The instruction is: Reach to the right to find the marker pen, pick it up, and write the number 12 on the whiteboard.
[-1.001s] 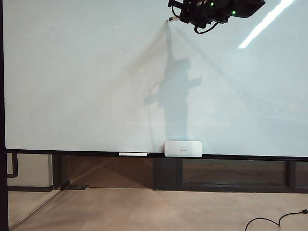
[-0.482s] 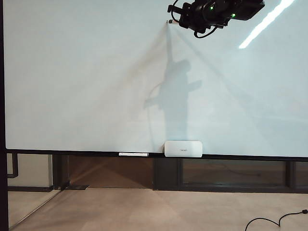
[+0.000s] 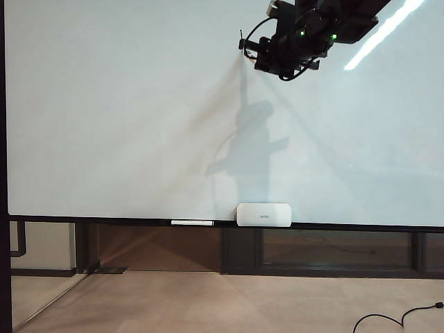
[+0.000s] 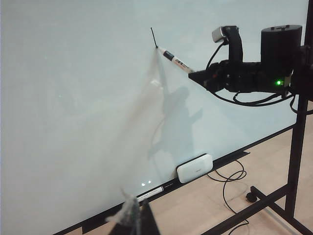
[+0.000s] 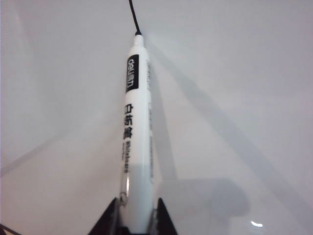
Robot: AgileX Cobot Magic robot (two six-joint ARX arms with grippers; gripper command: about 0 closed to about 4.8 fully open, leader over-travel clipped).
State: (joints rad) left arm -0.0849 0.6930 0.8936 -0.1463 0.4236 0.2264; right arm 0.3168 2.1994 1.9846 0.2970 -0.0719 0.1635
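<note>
My right gripper (image 5: pixel 137 218) is shut on the marker pen (image 5: pixel 137 137), a white barrel with a black label. Its tip touches the whiteboard (image 5: pixel 244 73). High up in the exterior view, that gripper (image 3: pixel 262 54) holds the pen against the whiteboard (image 3: pixel 104 104). Of the number 12, only one short thin black stroke (image 3: pixel 241 36) shows, just above the tip; it shows as stroke (image 4: pixel 153 36) above the marker pen (image 4: pixel 176 61) in the left wrist view. My left gripper (image 4: pixel 141 223) is a dark wedge far from the board, with a blurred grey wisp on it.
A white eraser block (image 3: pixel 263 214) and a long thin white marker (image 3: pixel 192 223) rest on the board's bottom ledge. The right arm's shadow (image 3: pixel 253 149) falls on the board. A black stand frame (image 4: pixel 298 147) and cables (image 4: pixel 230 178) are at the right on the floor.
The right gripper with the pen has slid a little downward along the board, leaving the short black stroke behind its tip. Eraser and ledge marker have not moved.
</note>
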